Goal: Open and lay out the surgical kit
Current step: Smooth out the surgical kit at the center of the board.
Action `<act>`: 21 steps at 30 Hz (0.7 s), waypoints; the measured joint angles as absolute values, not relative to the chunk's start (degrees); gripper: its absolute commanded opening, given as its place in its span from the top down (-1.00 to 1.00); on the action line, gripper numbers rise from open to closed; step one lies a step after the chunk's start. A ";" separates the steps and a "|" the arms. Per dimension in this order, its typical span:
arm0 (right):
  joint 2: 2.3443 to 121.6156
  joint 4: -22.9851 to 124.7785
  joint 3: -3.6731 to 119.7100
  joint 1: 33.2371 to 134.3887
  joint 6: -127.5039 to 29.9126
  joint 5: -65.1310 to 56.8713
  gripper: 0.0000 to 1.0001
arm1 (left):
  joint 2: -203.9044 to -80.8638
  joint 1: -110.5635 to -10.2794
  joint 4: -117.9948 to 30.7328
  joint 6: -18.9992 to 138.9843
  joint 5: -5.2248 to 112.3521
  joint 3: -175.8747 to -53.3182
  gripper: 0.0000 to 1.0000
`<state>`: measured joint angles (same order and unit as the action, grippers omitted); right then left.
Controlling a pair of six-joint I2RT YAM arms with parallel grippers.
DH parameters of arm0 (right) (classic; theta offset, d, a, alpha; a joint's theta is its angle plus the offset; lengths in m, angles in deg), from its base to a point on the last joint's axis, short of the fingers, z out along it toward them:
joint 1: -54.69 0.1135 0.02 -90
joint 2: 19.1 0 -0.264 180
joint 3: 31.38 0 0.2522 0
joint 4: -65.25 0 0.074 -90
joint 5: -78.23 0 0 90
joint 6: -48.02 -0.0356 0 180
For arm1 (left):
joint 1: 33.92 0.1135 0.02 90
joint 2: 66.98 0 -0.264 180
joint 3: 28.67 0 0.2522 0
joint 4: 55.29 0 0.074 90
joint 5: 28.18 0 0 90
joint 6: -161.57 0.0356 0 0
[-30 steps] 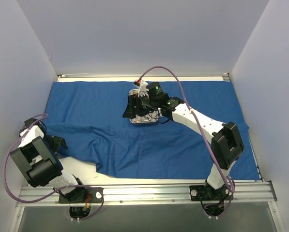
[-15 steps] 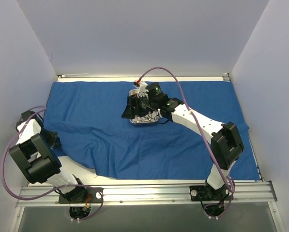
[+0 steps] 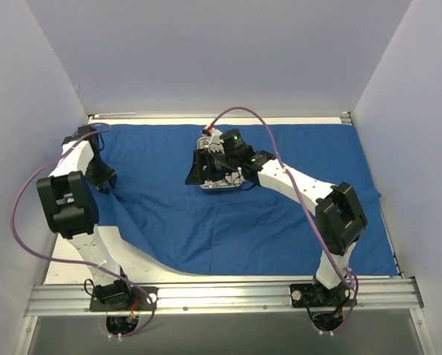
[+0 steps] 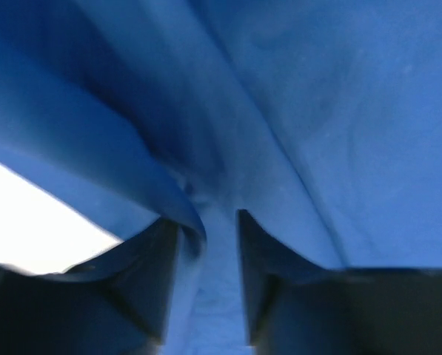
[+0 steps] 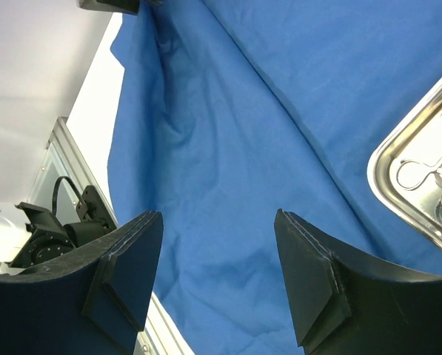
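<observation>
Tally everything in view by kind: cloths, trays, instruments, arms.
Blue cloth: 1
Steel tray: 1
Ring-handled instruments in the tray: at least 1; the rest is cut off at the edge of the right wrist view
Robot arms: 2, left and right
Total: at least 5

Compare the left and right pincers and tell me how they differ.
The left pincer is partly open, with a fold of the cloth loose at its fingers; the right pincer is open and holds nothing. The left is at the cloth's left side; the right hovers by the tray, mid-cloth. Both have dark fingers and face blue cloth.
</observation>
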<state>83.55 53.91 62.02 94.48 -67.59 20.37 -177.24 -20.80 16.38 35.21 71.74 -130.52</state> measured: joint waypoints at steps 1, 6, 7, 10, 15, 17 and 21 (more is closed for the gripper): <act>83.70 53.91 62.02 94.50 -67.65 20.50 -0.26 | -178.77 -21.37 16.49 35.19 71.93 -131.00 -0.08; 83.99 53.89 61.87 94.52 -67.70 20.83 -0.26 | -180.25 -22.65 18.37 36.09 73.81 -131.46 -0.29; 83.99 53.89 61.87 94.52 -67.70 20.94 -0.26 | -179.66 -22.41 18.92 36.09 74.43 -131.46 -0.28; 83.99 53.89 61.82 94.52 -67.67 21.33 -0.27 | -176.19 -20.40 19.66 36.07 76.02 -130.08 -0.28; 84.32 53.82 61.82 94.52 -67.32 22.12 -0.27 | -166.04 -13.78 19.68 36.11 77.77 -123.90 0.10; 84.99 53.80 61.82 94.52 -67.28 22.42 -0.28 | -162.57 -11.03 19.51 36.17 77.81 -121.93 0.27; 86.52 53.30 61.82 94.52 -67.24 23.08 -0.28 | -161.37 -9.02 19.92 36.48 77.57 -120.55 0.76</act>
